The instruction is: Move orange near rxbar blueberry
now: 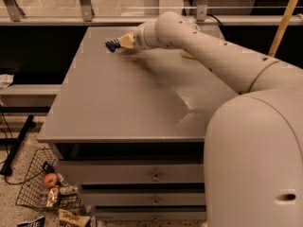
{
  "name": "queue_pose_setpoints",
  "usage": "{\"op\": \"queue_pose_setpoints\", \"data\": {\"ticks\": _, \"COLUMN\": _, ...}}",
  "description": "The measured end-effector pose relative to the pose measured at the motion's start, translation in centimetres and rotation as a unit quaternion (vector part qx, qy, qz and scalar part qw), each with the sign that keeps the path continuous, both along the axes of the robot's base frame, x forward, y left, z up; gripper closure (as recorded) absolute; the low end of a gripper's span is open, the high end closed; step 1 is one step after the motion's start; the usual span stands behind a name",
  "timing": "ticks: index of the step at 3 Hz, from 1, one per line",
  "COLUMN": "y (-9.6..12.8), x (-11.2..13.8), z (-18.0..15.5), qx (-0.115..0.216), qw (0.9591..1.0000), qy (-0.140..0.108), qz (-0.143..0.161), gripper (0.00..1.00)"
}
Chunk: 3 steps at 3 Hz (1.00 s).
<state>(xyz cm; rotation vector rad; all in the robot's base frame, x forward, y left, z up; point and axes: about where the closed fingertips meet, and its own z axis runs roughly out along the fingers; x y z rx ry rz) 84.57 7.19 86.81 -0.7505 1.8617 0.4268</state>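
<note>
My gripper (124,41) is at the far left part of the grey table (123,103), low over its surface, at the end of my white arm (208,56), which reaches across from the right. A small dark navy-blue thing, the rxbar blueberry (112,45), lies on the table right at the gripper's tip, on its left. I cannot tell whether they touch. The orange is not visible anywhere. It may be hidden by the gripper or the arm.
A tan object (187,55) peeks out behind my arm on the far side of the table. Drawers (142,174) fill the table's front. A wire basket (42,186) on the floor at lower left holds a red apple (50,179) and snack packets. A rail runs behind the table.
</note>
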Motion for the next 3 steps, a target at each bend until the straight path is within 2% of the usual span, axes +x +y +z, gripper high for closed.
{"op": "queue_pose_setpoints", "data": {"ticks": 1, "y": 0.23, "x": 0.86, "z": -0.65, "qx": 0.003, "qw": 0.9999, "qy": 0.008, "qz": -0.005, "gripper": 1.00}}
{"op": "queue_pose_setpoints", "data": {"ticks": 2, "y": 0.45, "x": 0.79, "z": -0.78, "qx": 0.003, "qw": 0.9999, "qy": 0.009, "qz": -0.004, "gripper": 0.82}}
{"op": "queue_pose_setpoints", "data": {"ticks": 3, "y": 0.69, "x": 0.77, "z": -0.96, "qx": 0.003, "qw": 0.9999, "qy": 0.010, "qz": -0.002, "gripper": 0.58}}
